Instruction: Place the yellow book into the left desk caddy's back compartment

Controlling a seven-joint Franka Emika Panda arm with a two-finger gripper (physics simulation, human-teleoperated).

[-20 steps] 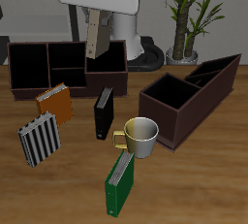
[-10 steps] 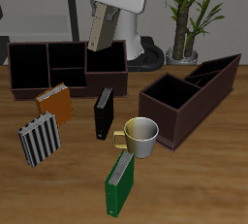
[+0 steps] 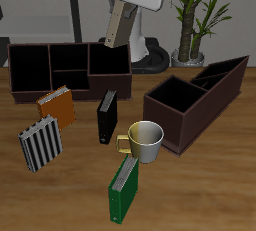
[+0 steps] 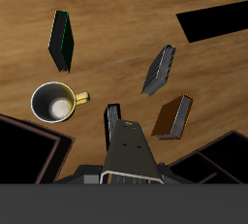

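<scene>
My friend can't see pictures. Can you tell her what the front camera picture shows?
The robot's end effector holds the yellow book up in the air above a wooden table. Below sit two dark caddies, including the left desk caddy, plus a mug and four other books.

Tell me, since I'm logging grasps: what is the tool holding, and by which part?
The tool holds the yellow book by its upper end; the rest hangs below, tilted, high above the table.

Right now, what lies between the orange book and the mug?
The black book, standing on end, lies between the orange book and the mug. The exterior view shows this plainly.
</scene>
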